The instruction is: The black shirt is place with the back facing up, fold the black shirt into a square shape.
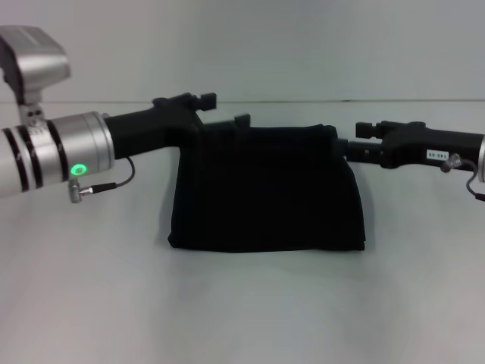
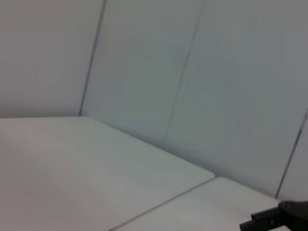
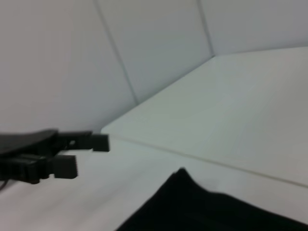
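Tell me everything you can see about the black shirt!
The black shirt looks like soft plain cloth, with no lettering showing. It is spread into a rough rectangle. Its bottom edge seems to rest on the white table, while its top edge sits level with the left gripper and right gripper at its upper corners. A peaked corner shows in the right wrist view.

White table [image 1: 242, 303], pale wall [image 1: 303, 45] behind — seamed panels
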